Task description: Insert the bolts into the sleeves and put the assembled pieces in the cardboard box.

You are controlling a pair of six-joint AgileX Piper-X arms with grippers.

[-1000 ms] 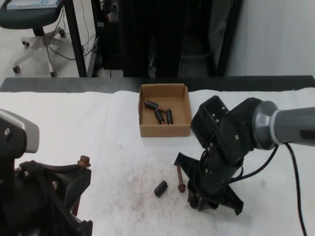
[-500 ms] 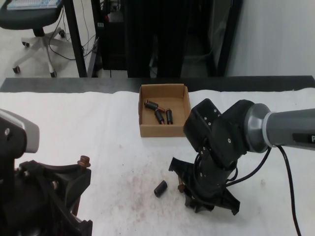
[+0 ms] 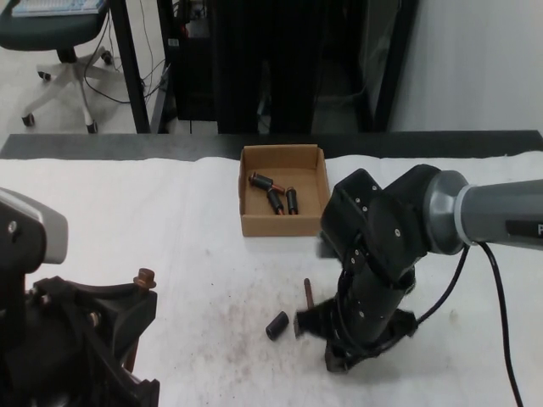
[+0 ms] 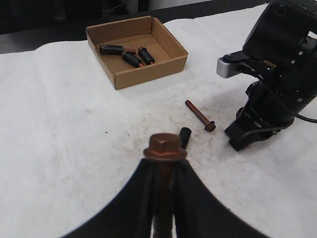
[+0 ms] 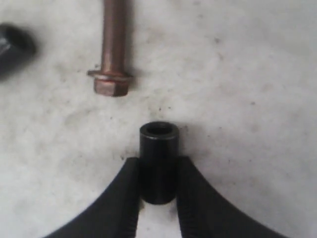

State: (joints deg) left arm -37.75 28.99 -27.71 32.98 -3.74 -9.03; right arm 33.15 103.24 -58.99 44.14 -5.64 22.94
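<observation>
Clamping a black sleeve between its fingers, right claw close over the surface, loose bolt just ahead of it, left claw pinched tight on another bolt, cardboard box well beyond.

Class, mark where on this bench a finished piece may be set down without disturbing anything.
Free: the white cloth left of the cardboard box, up to the left gripper. Crowded: around the loose bolt, loose sleeve and right gripper.
</observation>
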